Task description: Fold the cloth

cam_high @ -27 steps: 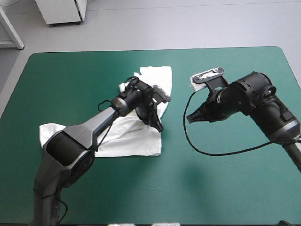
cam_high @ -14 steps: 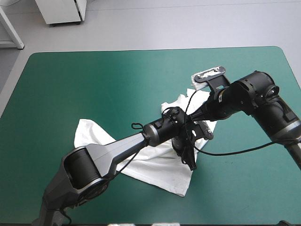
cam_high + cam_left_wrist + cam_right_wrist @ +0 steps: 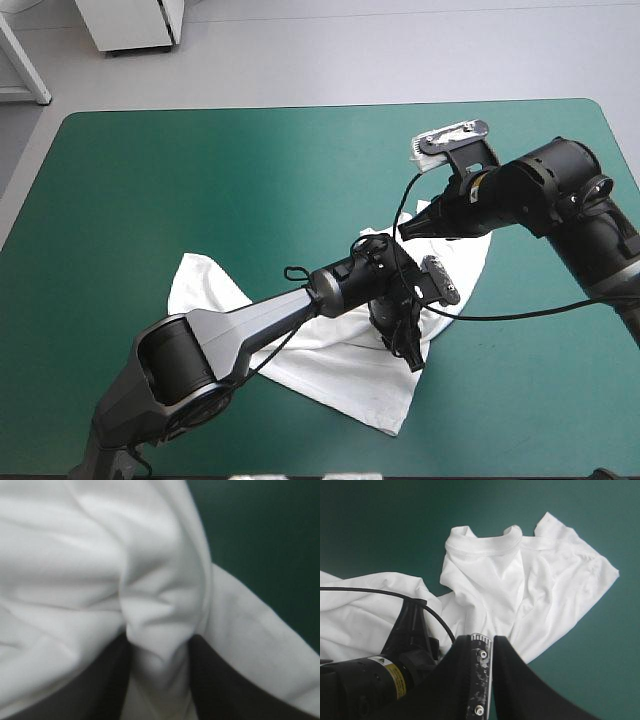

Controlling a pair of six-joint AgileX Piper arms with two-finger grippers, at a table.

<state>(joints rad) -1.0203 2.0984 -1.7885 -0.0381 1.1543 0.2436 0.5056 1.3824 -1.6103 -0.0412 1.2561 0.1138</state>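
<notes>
The white short-sleeved T-shirt (image 3: 335, 380) lies crumpled on the teal-green cover (image 3: 200, 180), right of centre toward the near edge, and its middle is hidden under the left arm. The left wrist view is mostly blurred white cloth. The left gripper (image 3: 408, 350) reaches far across, tips down, black fingers (image 3: 100, 685) opening around a bunched fold. The right gripper (image 3: 405, 232) points in from the right edge, above the cloth, with folds fanning toward the collar (image 3: 507, 542). It has risen a little since just before.

floor (image 3: 400, 50): grey | white cabinet (image 3: 130, 25) beyond far edge | table cover (image 3: 200, 180): teal-green
</notes>
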